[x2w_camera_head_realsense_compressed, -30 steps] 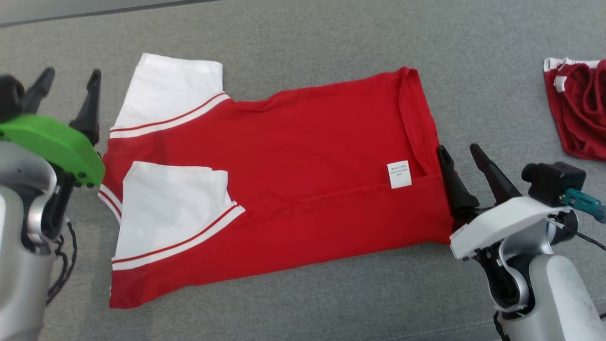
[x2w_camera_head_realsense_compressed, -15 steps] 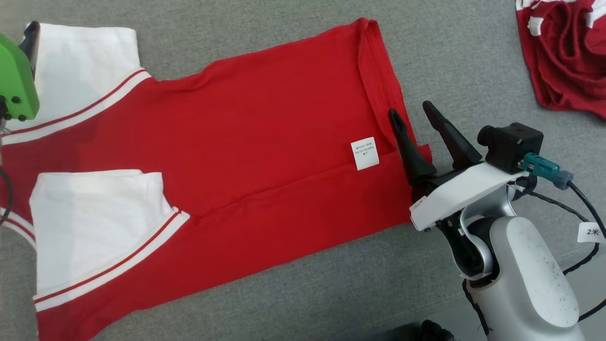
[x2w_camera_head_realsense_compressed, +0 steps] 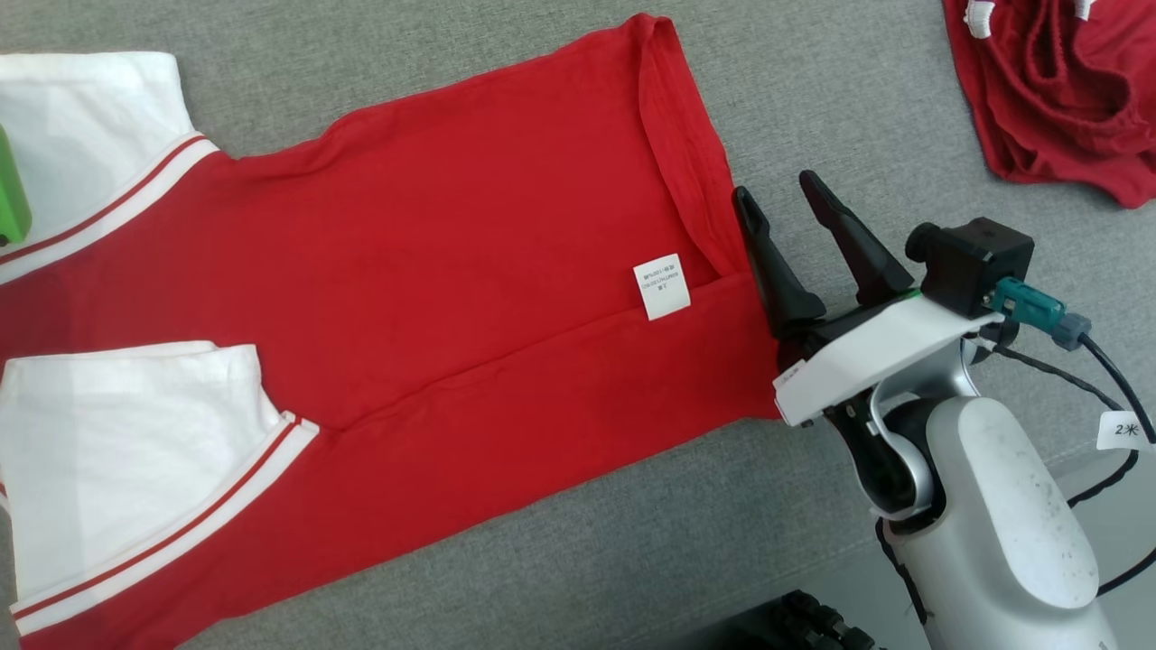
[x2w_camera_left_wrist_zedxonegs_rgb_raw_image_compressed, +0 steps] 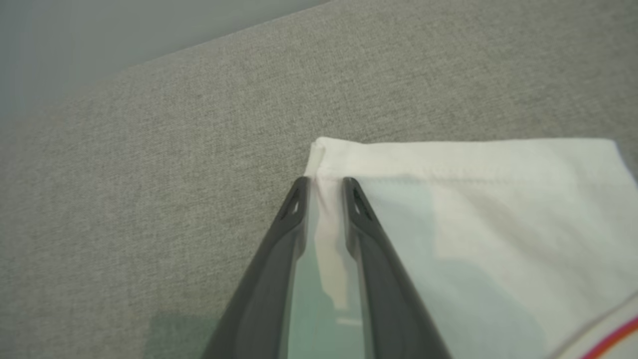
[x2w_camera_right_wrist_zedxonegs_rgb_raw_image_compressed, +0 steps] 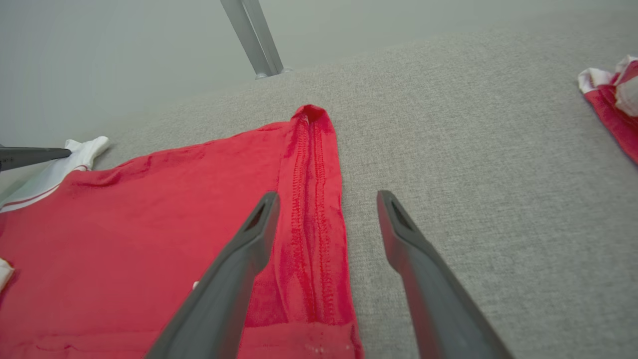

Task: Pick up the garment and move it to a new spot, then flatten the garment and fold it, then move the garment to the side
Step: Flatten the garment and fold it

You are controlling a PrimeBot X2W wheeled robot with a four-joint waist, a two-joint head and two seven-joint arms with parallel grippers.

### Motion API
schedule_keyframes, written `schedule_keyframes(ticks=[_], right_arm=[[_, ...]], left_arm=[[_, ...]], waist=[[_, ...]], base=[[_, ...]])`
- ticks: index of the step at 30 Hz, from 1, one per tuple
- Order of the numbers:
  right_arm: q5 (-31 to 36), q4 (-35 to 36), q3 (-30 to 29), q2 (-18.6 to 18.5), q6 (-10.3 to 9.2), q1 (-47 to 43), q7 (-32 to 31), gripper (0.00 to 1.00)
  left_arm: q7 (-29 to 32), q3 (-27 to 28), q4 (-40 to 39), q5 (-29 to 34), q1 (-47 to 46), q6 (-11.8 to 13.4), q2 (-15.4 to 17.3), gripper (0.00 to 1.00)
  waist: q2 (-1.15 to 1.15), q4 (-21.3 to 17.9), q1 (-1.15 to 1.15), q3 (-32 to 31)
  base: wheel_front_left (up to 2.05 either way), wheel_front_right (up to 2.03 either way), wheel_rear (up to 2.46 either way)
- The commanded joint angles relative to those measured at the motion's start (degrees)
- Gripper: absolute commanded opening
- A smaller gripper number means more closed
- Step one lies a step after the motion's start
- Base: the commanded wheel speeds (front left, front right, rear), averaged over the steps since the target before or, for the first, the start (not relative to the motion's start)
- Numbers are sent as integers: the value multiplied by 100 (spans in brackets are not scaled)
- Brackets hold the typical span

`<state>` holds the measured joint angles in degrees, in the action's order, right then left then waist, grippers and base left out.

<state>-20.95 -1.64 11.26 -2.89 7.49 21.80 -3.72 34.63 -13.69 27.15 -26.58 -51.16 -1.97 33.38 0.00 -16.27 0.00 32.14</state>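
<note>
L hand (x2w_camera_left_wrist_zedxonegs_rgb_raw_image_compressed: 324, 182) just went from wide to narrow round the white sleeve (x2w_camera_left_wrist_zedxonegs_rgb_raw_image_compressed: 473, 199) corner; can't tell if it grips yet. R hand (x2w_camera_head_realsense_compressed: 770, 183) wide open, empty, at the hem. Fold abt to start. 1 garment (x2w_camera_head_realsense_compressed: 452, 226) flat on gray tabletop (x2w_camera_head_realsense_compressed: 858, 81), 2 sleeves, 1 label (x2w_camera_head_realsense_compressed: 661, 286), 1 other red cloth (x2w_camera_head_realsense_compressed: 1039, 99).

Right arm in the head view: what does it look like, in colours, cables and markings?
The right end effector has two long, dark, tapering fingers on a white plate. Beside it sits a black camera block with a teal connector and a black cable carrying a white tag. The forearm is pale silver-grey with dark speckles.
</note>
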Motion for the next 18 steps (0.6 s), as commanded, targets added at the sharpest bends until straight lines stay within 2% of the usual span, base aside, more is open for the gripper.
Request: schedule_keyframes(ticks=[1, 3, 12, 18], right_arm=[[42, 21, 12, -37, 0, 136, -28, 100], [73, 31, 13, -87, 0, 220, -76, 100], [274, -102, 4, -345, 0, 870, -385, 100], [505, -689, -47, -541, 0, 1386, -724, 100]], left_arm=[[-36, -25, 42, 27, -16, -13, 11, 21], [-70, -44, 54, -23, -44, -43, -67, 0], [-690, -136, 65, 23, -277, -92, -341, 0], [-1063, -200, -14, -106, -375, -215, -587, 0]], waist=[[0, 32, 0, -6], [0, 79, 0, -15], [0, 384, 0, -52], [0, 695, 0, -178]], base=[[0, 0, 0], [0, 0, 0], [0, 0, 0], [0, 0, 0]])
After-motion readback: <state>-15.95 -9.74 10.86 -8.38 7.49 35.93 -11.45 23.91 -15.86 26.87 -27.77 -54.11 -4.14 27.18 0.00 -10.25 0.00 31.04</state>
